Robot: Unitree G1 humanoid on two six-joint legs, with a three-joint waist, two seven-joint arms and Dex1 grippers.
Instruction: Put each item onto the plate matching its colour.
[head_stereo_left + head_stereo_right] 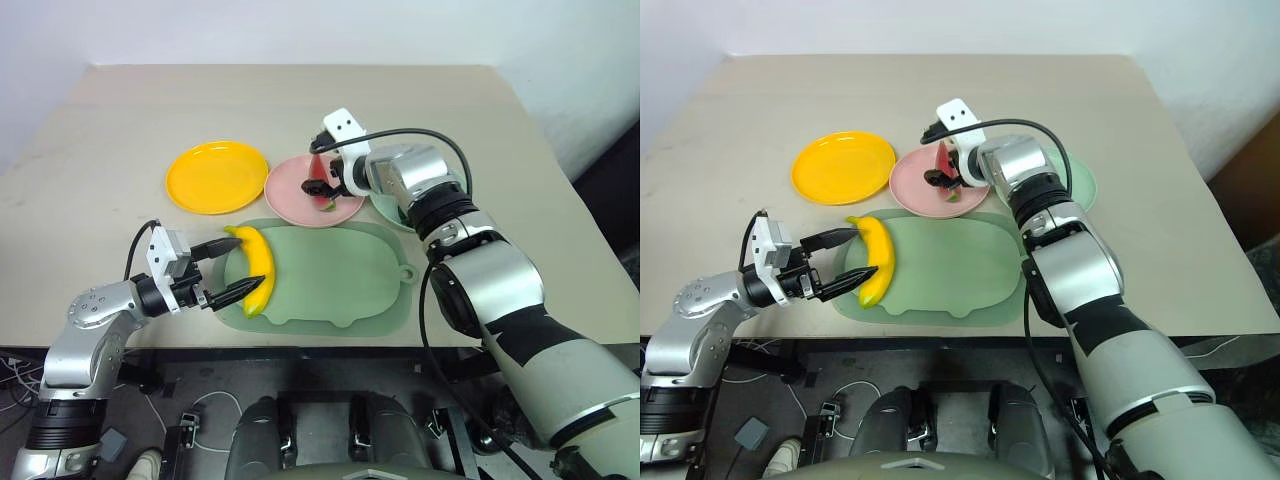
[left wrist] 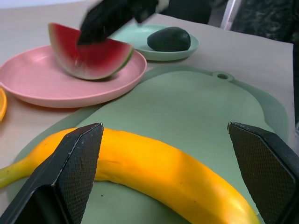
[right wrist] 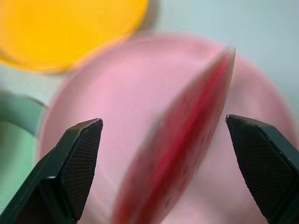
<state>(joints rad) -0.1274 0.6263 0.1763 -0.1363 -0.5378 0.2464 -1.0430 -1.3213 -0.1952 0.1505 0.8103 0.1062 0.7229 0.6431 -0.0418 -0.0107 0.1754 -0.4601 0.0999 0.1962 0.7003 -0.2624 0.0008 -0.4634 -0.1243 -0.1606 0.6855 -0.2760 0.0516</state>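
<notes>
Now the banana [image 1: 254, 279] is the item left to place: it lies on the mat [image 1: 340, 275] at lower centre of the left eye view, its long axis running up and down the frame, stem end uppermost. The left gripper [image 1: 221, 270] sits right at it from the left, fingers spread wide, one tip beside the stem end and the other near the lower end, so they straddle it lengthwise rather than across. The yellow plate [image 1: 216, 176] lies above, left of centre. The right gripper [image 1: 322, 178], fingers released, hangs over the watermelon [image 1: 321, 177] on the pink plate [image 1: 290, 195]; the avocado [image 2: 169, 38] sits on the green plate [image 2: 140, 52].
</notes>
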